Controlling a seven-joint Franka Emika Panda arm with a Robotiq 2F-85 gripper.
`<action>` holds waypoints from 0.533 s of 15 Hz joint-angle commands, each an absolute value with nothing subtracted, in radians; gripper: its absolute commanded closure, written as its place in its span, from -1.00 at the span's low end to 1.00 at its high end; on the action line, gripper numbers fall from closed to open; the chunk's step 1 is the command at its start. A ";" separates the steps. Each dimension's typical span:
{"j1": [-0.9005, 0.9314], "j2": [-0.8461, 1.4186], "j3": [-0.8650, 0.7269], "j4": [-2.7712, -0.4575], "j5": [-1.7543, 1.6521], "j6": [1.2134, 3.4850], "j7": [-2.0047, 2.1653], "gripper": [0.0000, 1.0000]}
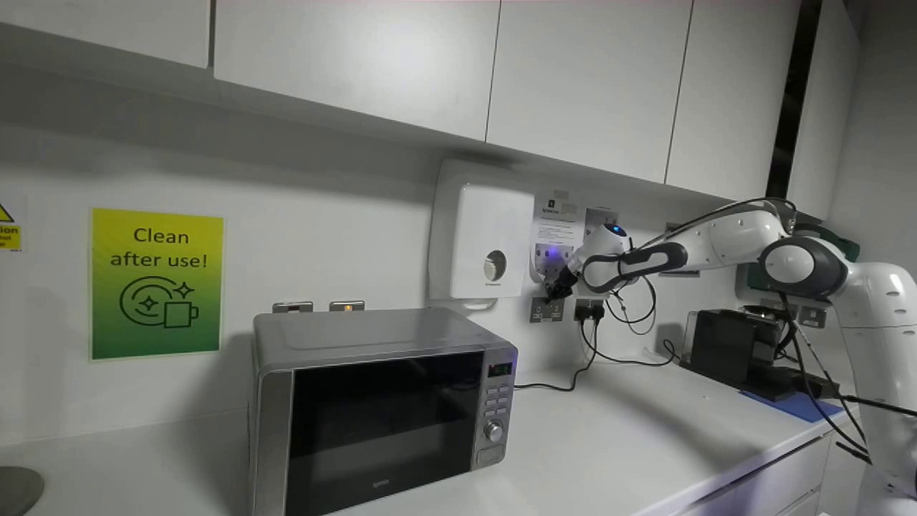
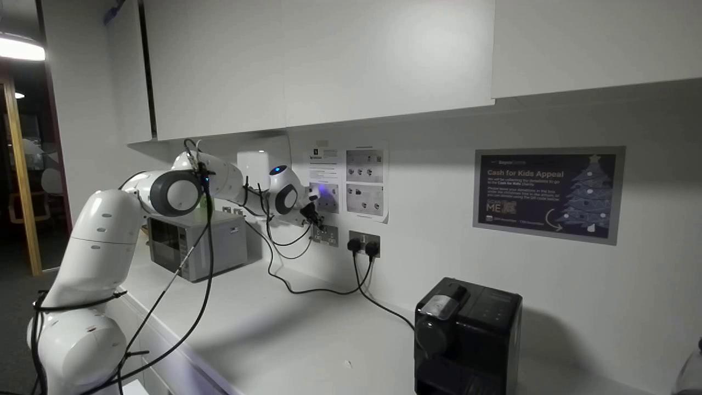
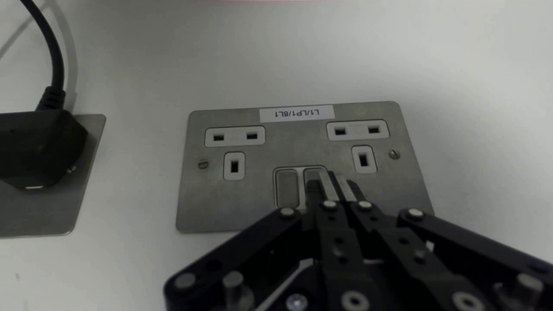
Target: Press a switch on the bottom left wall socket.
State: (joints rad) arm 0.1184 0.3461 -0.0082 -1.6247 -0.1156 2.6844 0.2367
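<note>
The wall socket is a grey metal double plate with white inserts and dark plug holes, seen upside down in the wrist view (image 3: 224, 198). It is low on the wall in both exterior views (image 1: 546, 310) (image 2: 332, 236). Two grey switches sit side by side on it. One switch (image 3: 287, 188) is uncovered; the other (image 3: 312, 173) is partly hidden by my fingers. My gripper (image 3: 336, 175) is shut and empty, its tips over or beside the partly hidden switch. Contact cannot be told. The gripper also shows at the plate in both exterior views (image 1: 551, 294) (image 2: 320, 224).
A second socket (image 2: 375, 247) with black plugs (image 3: 39, 147) and cables is beside it. A white dispenser (image 1: 480, 236) and papers (image 2: 364, 184) hang above. A microwave (image 1: 380, 416) and a black coffee machine (image 2: 469, 340) stand on the counter (image 2: 307, 329). Cabinets (image 1: 587, 79) overhang.
</note>
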 commanded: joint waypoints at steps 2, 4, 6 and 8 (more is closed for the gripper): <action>0.115 0.372 -0.019 -1.533 -0.106 2.719 0.239 1.00; 0.116 0.367 -0.019 -1.542 -0.112 2.707 0.234 1.00; 0.119 0.353 -0.021 -1.552 -0.116 2.657 0.236 1.00; 0.114 0.332 -0.013 -1.562 -0.106 2.596 0.221 1.00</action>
State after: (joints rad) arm 0.1184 0.3388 -0.0083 -1.6121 -0.1154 2.6590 0.2366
